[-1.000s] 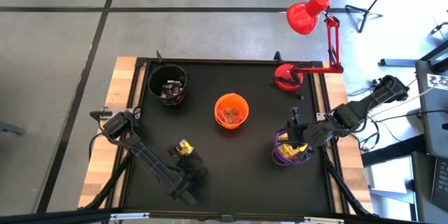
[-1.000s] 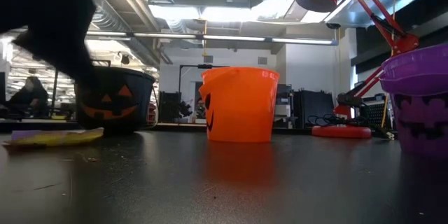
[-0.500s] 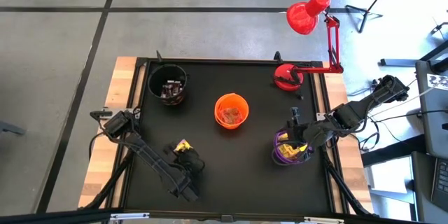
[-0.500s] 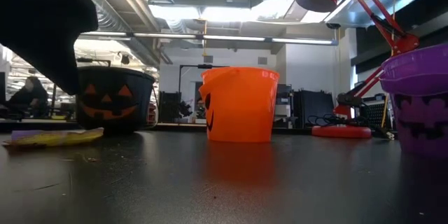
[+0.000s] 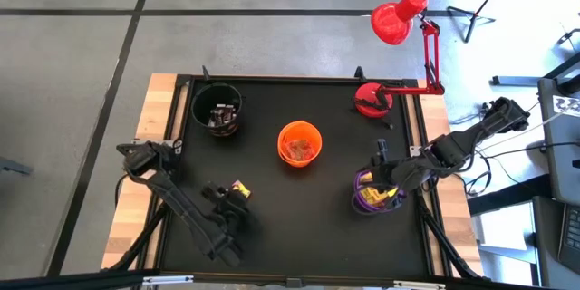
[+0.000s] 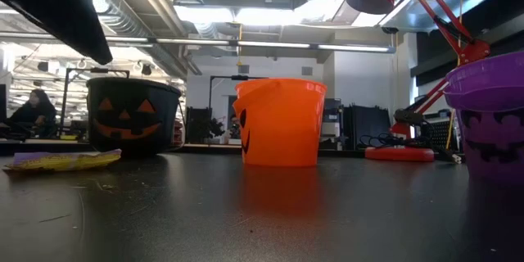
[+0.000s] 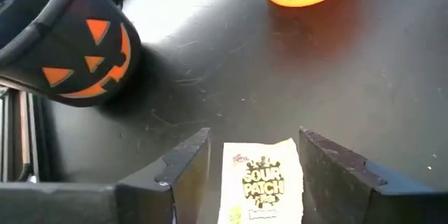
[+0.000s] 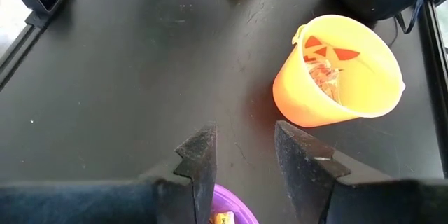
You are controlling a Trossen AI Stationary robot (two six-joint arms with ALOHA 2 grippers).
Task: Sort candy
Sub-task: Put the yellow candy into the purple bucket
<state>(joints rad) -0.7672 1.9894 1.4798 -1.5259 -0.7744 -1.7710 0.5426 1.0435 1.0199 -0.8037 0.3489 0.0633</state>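
One candy, a yellow packet (image 7: 262,182), lies flat on the black table near its left front (image 5: 239,188) and shows in the low view too (image 6: 65,161). My left gripper (image 7: 255,164) hovers above it, open, one finger on either side of the packet and clear of it. My right gripper (image 8: 241,147) is open and holds nothing. It hangs over the purple cup (image 5: 376,198), in which a yellow candy (image 8: 222,218) shows. The orange cup (image 5: 300,143) and the black cup (image 5: 217,109) stand on the table and hold more candy.
A red desk lamp stands with its base (image 5: 372,100) at the far right of the table, its head (image 5: 391,20) reaching beyond the far edge. A raised frame (image 5: 299,80) runs round the black surface. Bare table lies between the cups.
My left gripper has risen from the table and drawn back a little toward the left edge. The yellow packet has stayed flat where it was. My right gripper has kept still over the purple cup.
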